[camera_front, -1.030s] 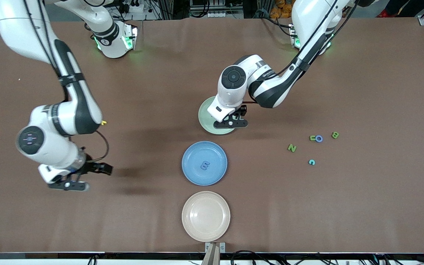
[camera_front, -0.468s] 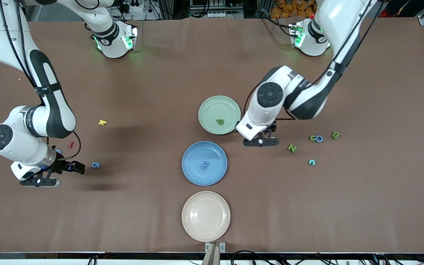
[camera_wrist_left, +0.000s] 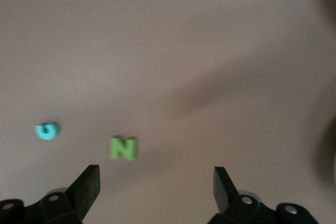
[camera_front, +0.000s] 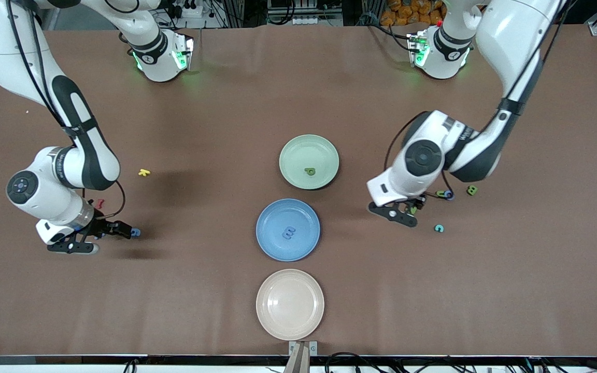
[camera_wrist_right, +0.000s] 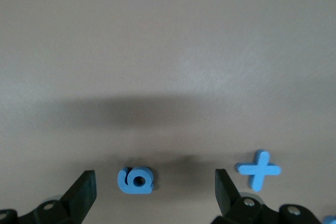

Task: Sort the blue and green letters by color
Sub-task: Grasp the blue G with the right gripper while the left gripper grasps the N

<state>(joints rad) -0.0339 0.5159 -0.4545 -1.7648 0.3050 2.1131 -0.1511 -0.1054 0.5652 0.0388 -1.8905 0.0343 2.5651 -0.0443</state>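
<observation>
Left gripper spread wide, empty, over small green letter N, N off-centre toward one finger. Right gripper spread, empty, over blue 6.

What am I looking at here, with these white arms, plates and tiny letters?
Two robot arms sort foam letters by color. The wide picture looks down from across the table; the two close-ups come from cameras on each wrist. The green plate holds a green P, the blue plate a blue E, and the cream plate nothing. The left end effector, open and holding nothing, hangs over a green N near a teal letter. The right end effector, also open, hangs over a blue 6 beside a blue X.
</observation>
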